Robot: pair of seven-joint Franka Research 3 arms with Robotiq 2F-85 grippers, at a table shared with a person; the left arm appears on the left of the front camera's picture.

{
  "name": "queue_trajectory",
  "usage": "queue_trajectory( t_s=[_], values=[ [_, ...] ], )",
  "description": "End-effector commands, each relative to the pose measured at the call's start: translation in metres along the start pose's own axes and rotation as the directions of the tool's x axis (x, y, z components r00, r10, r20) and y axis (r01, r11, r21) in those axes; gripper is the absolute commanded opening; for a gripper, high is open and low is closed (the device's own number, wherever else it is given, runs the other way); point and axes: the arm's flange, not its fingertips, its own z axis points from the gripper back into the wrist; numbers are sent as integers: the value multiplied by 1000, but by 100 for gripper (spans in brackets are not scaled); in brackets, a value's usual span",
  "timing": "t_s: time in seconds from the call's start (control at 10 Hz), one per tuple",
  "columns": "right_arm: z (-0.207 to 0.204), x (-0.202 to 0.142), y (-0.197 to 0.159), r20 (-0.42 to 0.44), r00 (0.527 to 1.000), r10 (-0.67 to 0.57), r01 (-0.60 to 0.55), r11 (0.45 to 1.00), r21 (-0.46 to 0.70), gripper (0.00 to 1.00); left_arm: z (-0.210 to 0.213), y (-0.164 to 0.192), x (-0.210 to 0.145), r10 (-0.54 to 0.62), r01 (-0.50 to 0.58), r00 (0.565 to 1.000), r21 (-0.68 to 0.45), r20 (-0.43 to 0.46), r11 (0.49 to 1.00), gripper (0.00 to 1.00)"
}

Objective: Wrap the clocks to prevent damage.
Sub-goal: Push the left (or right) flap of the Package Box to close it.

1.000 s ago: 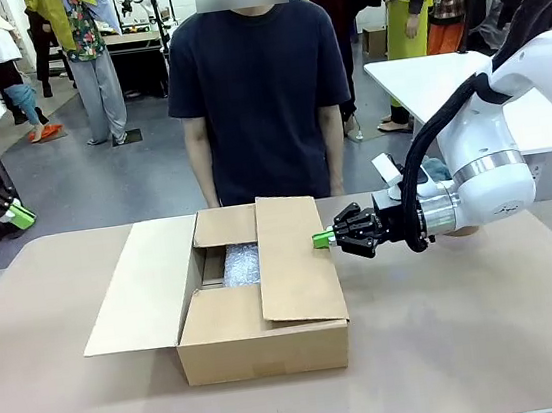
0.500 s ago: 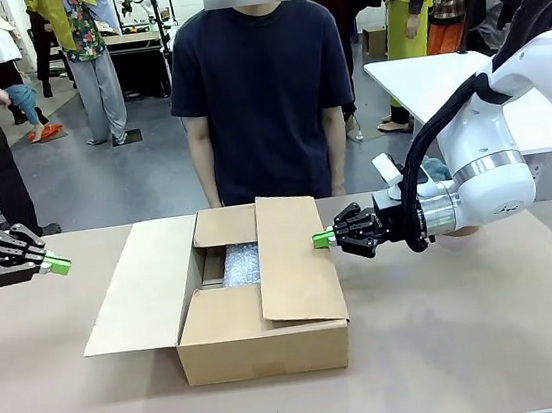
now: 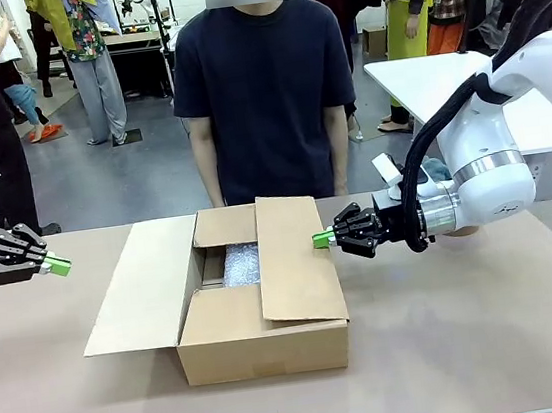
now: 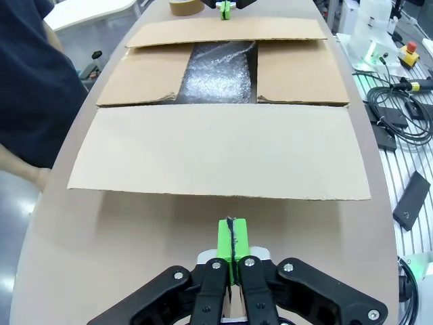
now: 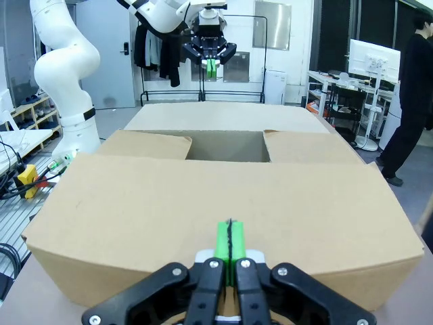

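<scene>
An open cardboard box (image 3: 264,354) sits mid-table with bubble wrap (image 3: 241,265) showing in its opening; the clocks are hidden. The box's left flap (image 3: 140,289) lies spread outward, and the right flap (image 3: 298,259) is folded over the top. My right gripper (image 3: 322,239) is shut, its green tips at that flap's outer edge, close in the right wrist view (image 5: 229,240). Left of the box, my left gripper (image 3: 58,264) hangs shut and empty, pointing at the spread flap (image 4: 223,149) with a gap between them (image 4: 232,237).
A person (image 3: 263,97) stands at the far side right behind the box, arms down. A tape roll (image 4: 184,7) lies beyond the box. Cables and devices (image 4: 399,115) lie off the table's edge. A white table (image 3: 441,75) stands back right.
My left gripper has come down and to the right toward the box's spread flap, then held still. The right arm and the box have not moved.
</scene>
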Motion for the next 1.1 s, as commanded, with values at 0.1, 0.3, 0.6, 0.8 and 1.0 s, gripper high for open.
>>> queue_trajectory(
  t_s=[0.1,0.3,0.6,0.8,1.0],
  values=[
    [-1,-4,1,-1,1000,-12,12,1000,-11,1,0,0,0,0,0,1000,0,0,1000,0],
    [-1,-4,1,-1,1000,-12,12,1000,-11,1,-11,35,-41,87,-85,993,-30,81,996,0],
    [-1,-4,1,-1,1000,-12,12,1000,-11,1,-38,61,-77,79,-76,995,-55,67,996,0],
    [-1,-4,1,-1,1000,-12,12,1000,-11,1,-60,69,-92,86,-69,988,-128,130,989,0],
    [-1,-4,1,-1,1000,-12,12,1000,-11,1,-80,76,-96,119,-60,962,-239,244,969,0]
  ],
)
